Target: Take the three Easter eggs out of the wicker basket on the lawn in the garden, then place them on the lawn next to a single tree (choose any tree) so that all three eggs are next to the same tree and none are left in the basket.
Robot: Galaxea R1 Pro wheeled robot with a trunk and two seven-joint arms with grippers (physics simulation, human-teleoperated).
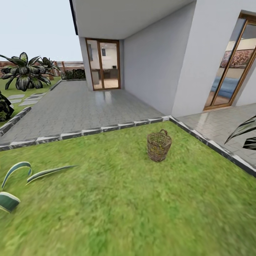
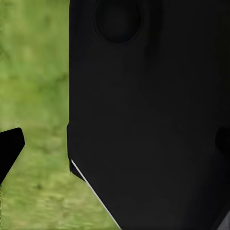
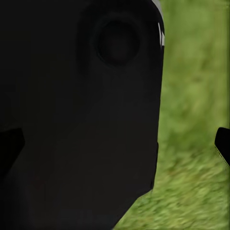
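The wicker basket stands upright on the lawn, right of centre and close to the paved corner. It is brown, open-weave, with a loop handle on its rim. The Easter eggs are hidden: I cannot see into the basket from here. The tree is out of view. In the left wrist view my left gripper hangs over grass, its black fingertips far apart at the picture's edges, with nothing between them. My right gripper is the same, one fingertip over grass. A black part of the robot fills much of both wrist views.
A stone kerb borders grey paving leading to the house wall and glass doors. Striped long leaves poke in at the lower left, dark leaves at the right. A dark broad-leaved plant stands far left.
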